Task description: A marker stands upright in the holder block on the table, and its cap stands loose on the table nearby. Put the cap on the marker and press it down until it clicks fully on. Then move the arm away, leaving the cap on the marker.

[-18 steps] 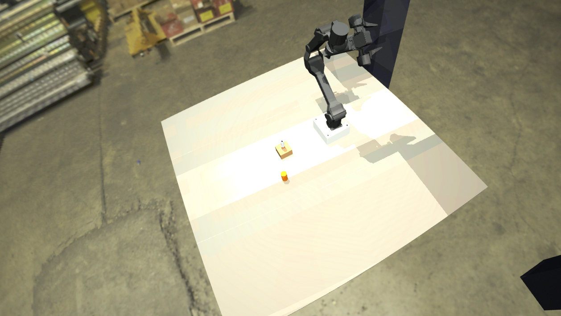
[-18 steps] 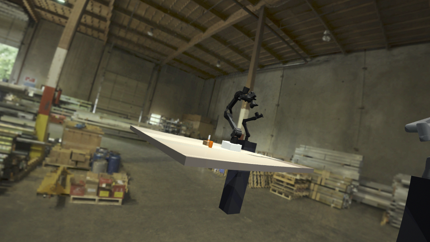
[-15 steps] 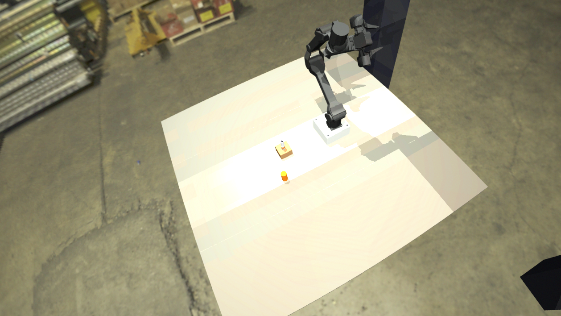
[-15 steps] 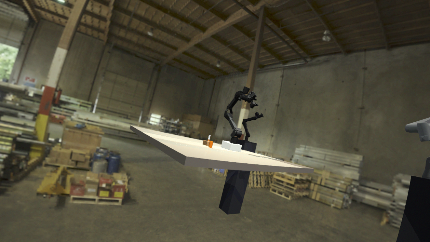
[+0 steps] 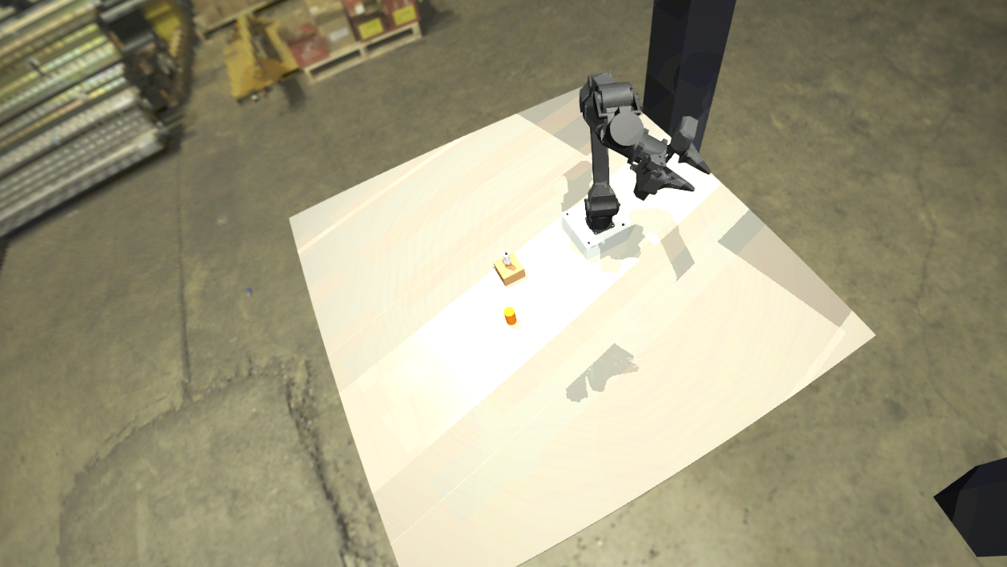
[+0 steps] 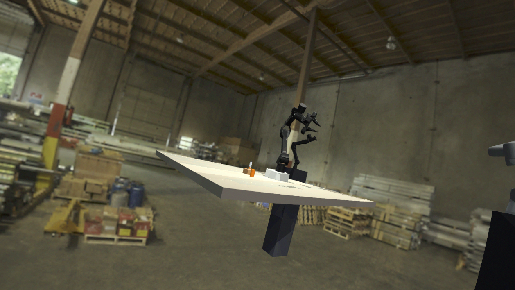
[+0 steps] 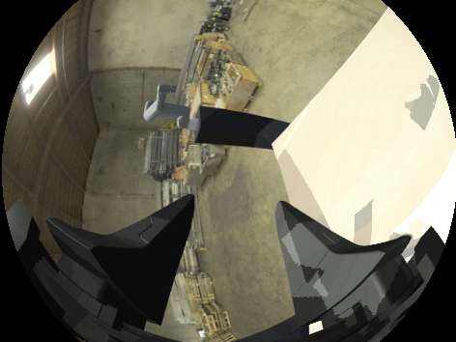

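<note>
The marker [image 5: 506,259] [image 6: 250,164] stands upright in the wooden holder block [image 5: 513,275] [image 6: 245,171], with its pale upper part showing. The orange cap [image 5: 511,316] [image 6: 252,173] stands upright on the table, apart from the block, on its near side in the top view. My gripper [image 5: 701,180] [image 6: 319,128] [image 7: 236,205] is open and empty, with a gap between the fingertips. It is high above the table on the far side of the arm's base from the block and cap. Neither marker nor cap shows in the wrist view.
The arm's white base box [image 5: 607,241] [image 6: 276,175] stands on the table [image 5: 451,486] [image 6: 201,180] beyond the block. A dark pillar [image 5: 687,63] rises behind the table edge near the arm. Another dark pedestal [image 6: 497,252] [image 7: 242,128] with a grey arm stands off the table.
</note>
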Robot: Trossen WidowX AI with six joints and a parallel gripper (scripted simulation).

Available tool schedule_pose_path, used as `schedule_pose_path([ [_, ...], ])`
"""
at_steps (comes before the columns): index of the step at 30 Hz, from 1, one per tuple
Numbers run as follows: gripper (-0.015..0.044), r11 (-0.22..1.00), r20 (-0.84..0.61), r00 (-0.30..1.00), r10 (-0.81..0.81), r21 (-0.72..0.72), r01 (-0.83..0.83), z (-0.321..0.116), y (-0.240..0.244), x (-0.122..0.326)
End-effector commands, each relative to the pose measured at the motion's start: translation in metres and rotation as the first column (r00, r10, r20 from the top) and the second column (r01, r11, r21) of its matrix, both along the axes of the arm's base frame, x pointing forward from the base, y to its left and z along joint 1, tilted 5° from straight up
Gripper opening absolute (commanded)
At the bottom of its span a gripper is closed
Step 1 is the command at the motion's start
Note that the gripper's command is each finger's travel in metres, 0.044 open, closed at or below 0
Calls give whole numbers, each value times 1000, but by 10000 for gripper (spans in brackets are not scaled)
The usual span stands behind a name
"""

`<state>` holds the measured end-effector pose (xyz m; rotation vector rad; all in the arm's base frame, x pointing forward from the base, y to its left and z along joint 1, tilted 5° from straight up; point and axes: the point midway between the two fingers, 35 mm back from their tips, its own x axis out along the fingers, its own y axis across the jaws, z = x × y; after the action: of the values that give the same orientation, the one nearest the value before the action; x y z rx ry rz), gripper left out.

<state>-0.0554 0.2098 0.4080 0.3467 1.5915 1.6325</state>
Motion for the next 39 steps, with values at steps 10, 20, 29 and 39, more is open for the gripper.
schedule_pose_path([
  [10, 243, 622, 42, 739, -673, -510, 595, -99, 71, 176],
  [20, 243, -22, 264, 256, -930, -735, 677, -197, 27, 317],
  [29, 243, -544, 535, -147, -832, -736, 403, -285, -65, 393],
  [39, 243, -574, 555, -169, -814, -728, 376, -323, -72, 396],
])
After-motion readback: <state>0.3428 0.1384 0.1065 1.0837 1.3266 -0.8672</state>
